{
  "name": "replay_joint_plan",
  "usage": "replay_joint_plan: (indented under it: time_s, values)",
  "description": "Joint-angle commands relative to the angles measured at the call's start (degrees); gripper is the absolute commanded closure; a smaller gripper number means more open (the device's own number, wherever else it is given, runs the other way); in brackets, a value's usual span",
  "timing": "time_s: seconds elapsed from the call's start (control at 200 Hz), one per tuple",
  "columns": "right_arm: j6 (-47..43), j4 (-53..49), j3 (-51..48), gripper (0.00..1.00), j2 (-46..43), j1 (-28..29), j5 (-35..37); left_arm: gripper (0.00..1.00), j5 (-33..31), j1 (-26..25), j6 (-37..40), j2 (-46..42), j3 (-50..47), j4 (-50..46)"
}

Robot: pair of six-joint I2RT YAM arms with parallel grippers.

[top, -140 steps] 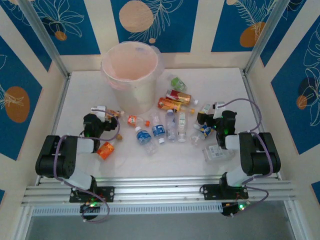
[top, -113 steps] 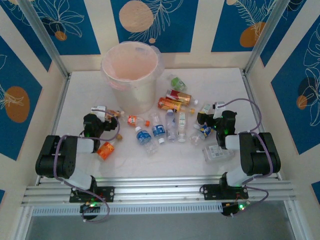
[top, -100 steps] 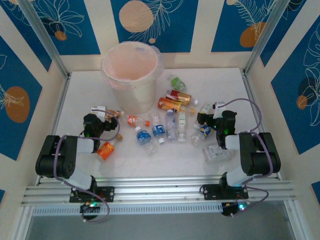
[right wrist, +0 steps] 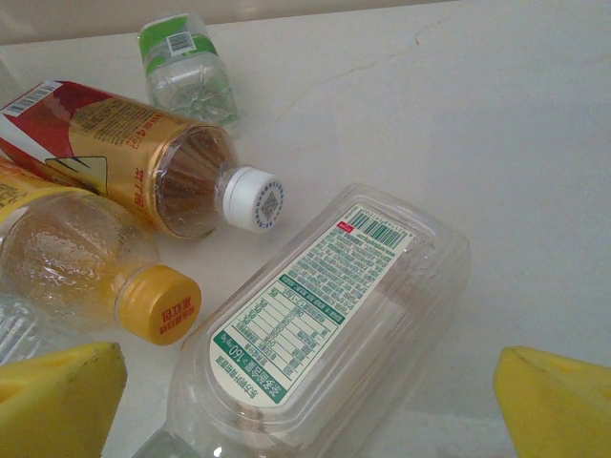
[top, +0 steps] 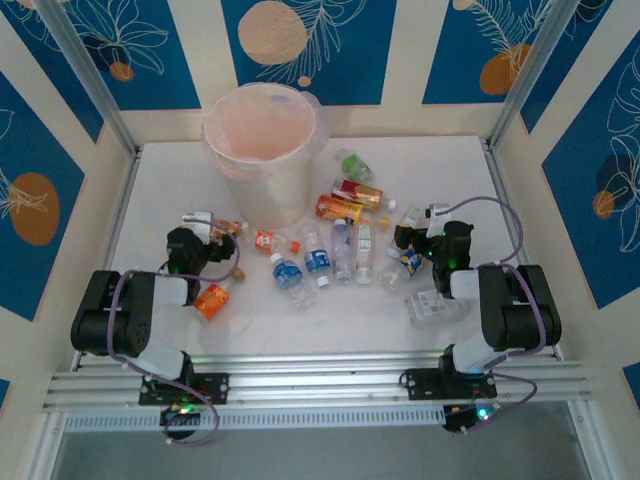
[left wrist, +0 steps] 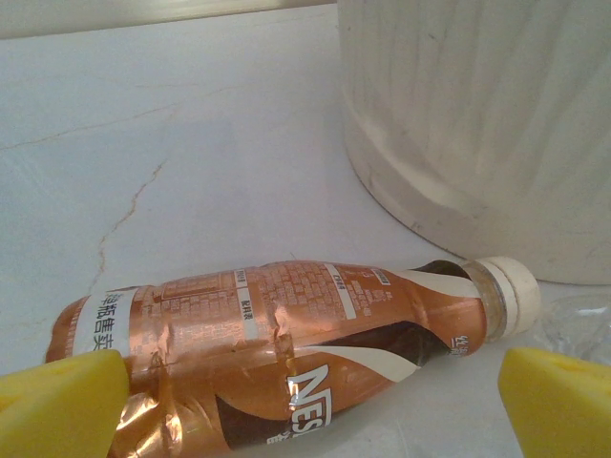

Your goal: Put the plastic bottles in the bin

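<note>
Now both arms sit low with jaws spread wide: the left gripper (left wrist: 305, 405) has a crushed brown bottle (left wrist: 286, 353) lying on its side between its yellow pads, near the foot of the bin (left wrist: 477, 114). The right gripper (right wrist: 305, 401) frames a clear bottle (right wrist: 325, 315) with a green-and-white label, a red-and-gold bottle (right wrist: 124, 153) and an orange-capped bottle (right wrist: 86, 258) just beyond. From above, the other plastic bottles (top: 330, 250) lie scattered on the tabletop (top: 160, 190) between the arms.
</note>
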Motion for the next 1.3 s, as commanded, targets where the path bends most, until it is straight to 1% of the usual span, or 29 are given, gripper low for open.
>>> replay_joint_plan:
  time_s: [0.0,0.42,0.5,0.65,0.745,0.845,1.05,1.295]
  values:
    - [0.5,0.45,1.03,0.01,-0.05,-0.24,-0.28,0.01,0.1,-0.27,0.81,0.04,1.01,0.0]
    - [0.47,0.56,0.92,0.01,-0.1,-0.28,-0.28,0.01,0.18,-0.19,0.71,0.02,1.03,-0.13]
    - [0.17,0.2,1.13,0.01,-0.28,-0.38,-1.2,0.0,-0.16,-0.18,0.58,-0.09,0.94,0.05]
    - [-0.01,-2.52,1.99,0.01,-1.91,-0.36,-1.46,0.0,-2.2,0.06,-0.56,-2.79,2.67,-5.06]
    - [0.53,-7.22,3.35,0.01,-4.47,-0.32,0.12,0.0,-3.58,0.13,-1.14,-5.19,3.08,-7.74]
    - [0.33,-12.44,4.51,0.01,-7.57,-0.24,1.62,0.0,-5.7,0.17,-1.88,-8.43,4.51,-12.7]
    - [0.78,-21.99,5.93,0.01,-15.89,-0.23,5.86,0.0,-9.72,0.15,-3.19,-14.35,6.0,-18.69]
    - [4.68,-33.85,7.85,0.01,-27.13,-0.21,9.17,0.01,-12.59,0.17,-8.51,-21.84,9.51,-29.6]
